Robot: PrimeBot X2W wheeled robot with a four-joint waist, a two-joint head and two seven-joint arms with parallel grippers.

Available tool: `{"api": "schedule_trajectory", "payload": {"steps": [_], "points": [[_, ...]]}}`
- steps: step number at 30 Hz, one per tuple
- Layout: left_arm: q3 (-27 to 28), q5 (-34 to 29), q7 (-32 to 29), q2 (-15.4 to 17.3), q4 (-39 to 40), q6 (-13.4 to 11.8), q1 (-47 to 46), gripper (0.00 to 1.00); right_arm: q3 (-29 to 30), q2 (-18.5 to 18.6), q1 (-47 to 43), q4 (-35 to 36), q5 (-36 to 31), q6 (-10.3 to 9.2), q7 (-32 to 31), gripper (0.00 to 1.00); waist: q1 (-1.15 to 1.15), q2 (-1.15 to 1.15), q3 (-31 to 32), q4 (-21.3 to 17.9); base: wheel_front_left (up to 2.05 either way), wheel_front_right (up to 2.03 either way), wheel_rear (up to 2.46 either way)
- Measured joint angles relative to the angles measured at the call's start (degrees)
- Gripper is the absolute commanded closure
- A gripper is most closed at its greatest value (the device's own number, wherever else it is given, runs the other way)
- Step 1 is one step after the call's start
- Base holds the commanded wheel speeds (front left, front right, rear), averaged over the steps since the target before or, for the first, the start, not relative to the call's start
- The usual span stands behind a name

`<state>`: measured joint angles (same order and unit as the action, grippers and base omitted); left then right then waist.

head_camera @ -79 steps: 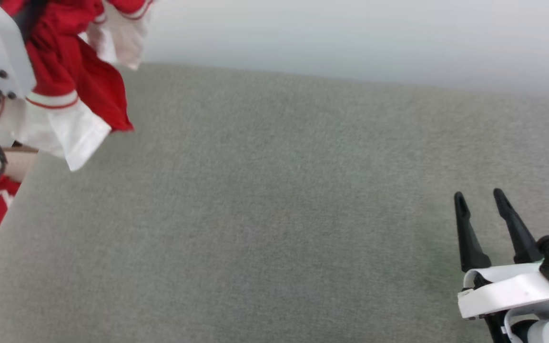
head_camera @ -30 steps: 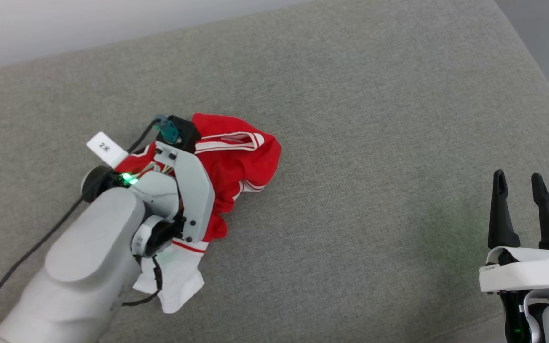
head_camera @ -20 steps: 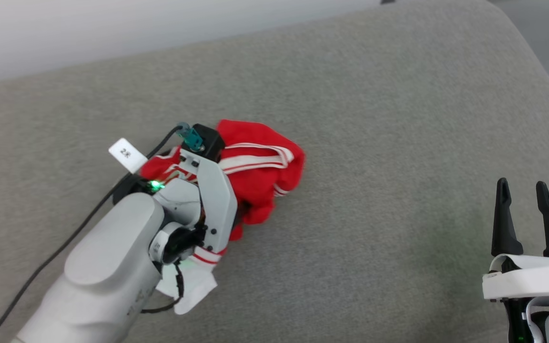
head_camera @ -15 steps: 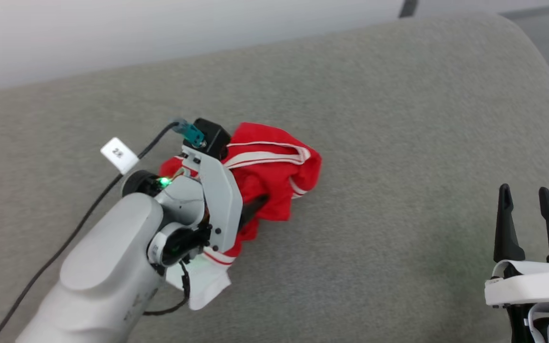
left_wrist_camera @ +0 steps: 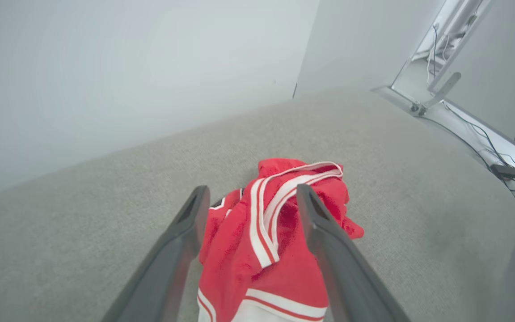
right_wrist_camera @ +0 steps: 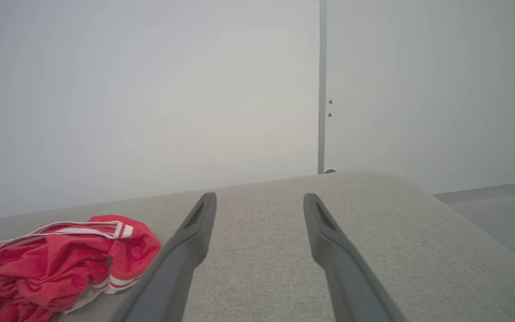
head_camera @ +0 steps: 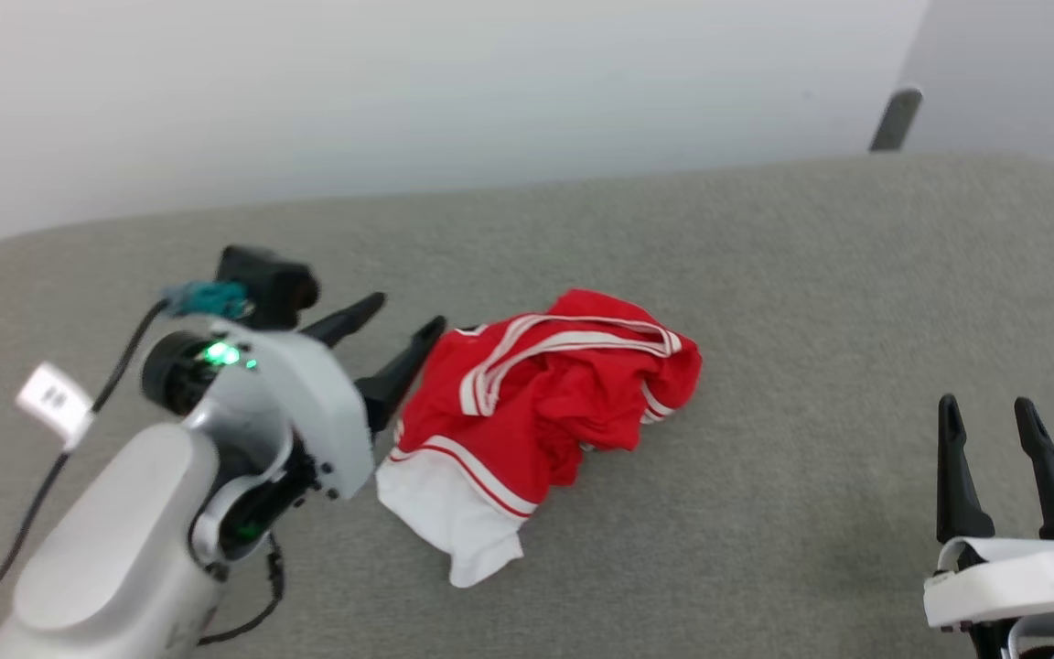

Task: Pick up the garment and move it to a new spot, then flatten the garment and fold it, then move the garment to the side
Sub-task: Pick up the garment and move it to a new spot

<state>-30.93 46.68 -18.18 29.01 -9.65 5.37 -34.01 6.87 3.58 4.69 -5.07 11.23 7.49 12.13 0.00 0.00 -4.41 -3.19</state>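
A crumpled red garment (head_camera: 545, 403) with white striped trim and a white sleeve end lies heaped near the middle of a grey padded surface (head_camera: 811, 256). The left gripper (head_camera: 407, 309) sits just to its left, fingers spread wide and holding nothing; one fingertip is right beside the cloth's edge, though contact cannot be made out. The right gripper (head_camera: 985, 403), also spread wide and empty, hovers well apart at the lower right.
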Motion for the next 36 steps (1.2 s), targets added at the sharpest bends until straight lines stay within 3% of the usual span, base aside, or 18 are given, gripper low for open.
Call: {"api": "schedule_trajectory", "payload": {"steps": [11,17,24,28,36], "points": [[5.17,-3.89,21.37,4.02,-0.44,0.38,10.90,0.00,-1.18,1.85,-2.05,-1.12,0.57,0.00,0.22,0.00,0.00,0.00,6.09,5.16,0.00,0.00,0.00],[7.55,-5.17,30.41,4.17,-2.70,-1.55,18.03,0.00,-1.87,2.99,-3.55,-2.98,1.37,0.00,1.29,0.00,0.00,0.00,8.51,6.90,0.00,0.00,0.00],[12.13,-6.03,33.08,2.55,-3.48,-3.19,25.80,0.00,-1.79,4.65,-5.13,-4.68,2.37,0.00,2.25,0.00,0.00,0.00,10.25,8.32,0.00,0.00,0.00],[17.58,-8.34,33.17,1.04,-1.60,-3.33,29.02,0.00,-0.85,4.95,-5.72,-4.93,2.56,0.00,2.58,0.00,0.00,0.00,10.75,8.95,0.00,0.00,0.00],[26.59,-12.77,33.27,-2.75,1.23,-1.14,35.87,0.00,0.31,4.80,-7.21,-4.38,2.63,-0.01,2.76,0.00,0.00,0.00,11.35,9.52,0.00,0.00,0.00]]}}
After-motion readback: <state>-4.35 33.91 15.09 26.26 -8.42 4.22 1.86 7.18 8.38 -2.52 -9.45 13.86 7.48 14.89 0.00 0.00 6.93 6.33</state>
